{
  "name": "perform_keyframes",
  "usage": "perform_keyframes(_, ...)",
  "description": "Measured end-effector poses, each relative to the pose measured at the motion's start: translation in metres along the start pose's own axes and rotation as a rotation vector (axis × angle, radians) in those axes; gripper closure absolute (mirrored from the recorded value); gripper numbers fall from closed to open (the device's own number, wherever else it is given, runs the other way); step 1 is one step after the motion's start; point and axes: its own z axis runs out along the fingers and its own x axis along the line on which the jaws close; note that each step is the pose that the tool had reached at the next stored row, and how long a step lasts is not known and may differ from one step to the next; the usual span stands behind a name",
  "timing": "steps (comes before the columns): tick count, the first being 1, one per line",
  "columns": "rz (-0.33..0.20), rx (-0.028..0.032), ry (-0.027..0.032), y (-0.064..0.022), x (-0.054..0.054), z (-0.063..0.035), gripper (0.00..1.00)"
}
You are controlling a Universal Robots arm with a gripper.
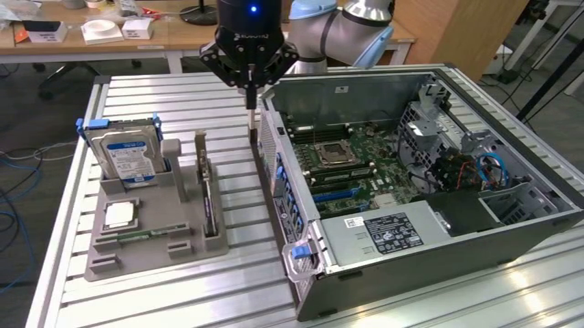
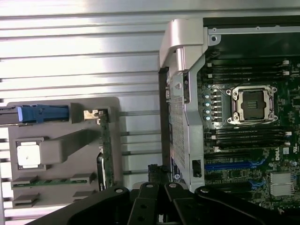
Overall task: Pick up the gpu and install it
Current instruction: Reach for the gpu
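The gpu (image 1: pixel 209 198) stands edge-on in a slot of the grey holder (image 1: pixel 174 249), a thin dark card with its metal bracket at the far end. In the wrist view the gpu (image 2: pixel 107 150) reads as a narrow green strip along the holder (image 2: pixel 61 150). My gripper (image 1: pixel 249 106) hangs over the gap between the holder and the open computer case (image 1: pixel 301 273), beyond the card's bracket end. Its fingers are shut with nothing between them. Seen from the wrist, the gripper (image 2: pixel 157 208) sits above the case's side wall.
A hard drive (image 1: pixel 128 154) with a blue-white label stands in the holder, with a processor (image 1: pixel 120 215) and a memory stick (image 1: pixel 137 237) in front of it. Inside the case lies the motherboard (image 1: pixel 365 157) with blue slots (image 1: pixel 338 195). Desks stand behind the slatted table (image 1: pixel 182 301).
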Motion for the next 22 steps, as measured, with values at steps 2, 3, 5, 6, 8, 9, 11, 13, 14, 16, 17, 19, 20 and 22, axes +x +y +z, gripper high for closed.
perform_keyframes(2,0.0,-0.0001,0.0,-0.0001,0.001,0.0,0.89)
perform_keyframes(3,0.0,0.0,0.0,-0.0001,0.001,0.0,0.89)
perform_keyframes(5,0.0,0.0,0.0,-0.0002,0.002,0.0,0.89)
perform_keyframes(6,0.0,-0.0001,0.0,-0.0003,0.003,0.0001,0.89)
perform_keyframes(8,0.0,0.0,0.0,-0.0003,0.004,0.0001,0.89)
perform_keyframes(9,0.0,0.0,0.0,-0.0004,0.005,0.0001,0.89)
perform_keyframes(11,0.0,0.0,0.0,-0.0004,0.006,0.0001,0.89)
perform_keyframes(13,0.0,0.0,0.0,-0.0005,0.007,0.0001,0.89)
perform_keyframes(14,0.0,0.0,0.0,-0.0006,0.007,0.0001,0.89)
perform_keyframes(16,0.0,0.0,0.0,-0.0006,0.008,0.0001,0.89)
perform_keyframes(17,0.0,0.0,0.0,-0.0007,0.009,0.0001,0.89)
perform_keyframes(19,0.0,0.0,0.0,-0.0008,0.01,0.0001,0.89)
perform_keyframes(20,0.0,0.0,0.0,-0.0008,0.011,0.0001,0.89)
perform_keyframes(22,0.0,-0.0001,0.0,-0.0009,0.012,0.0002,0.89)
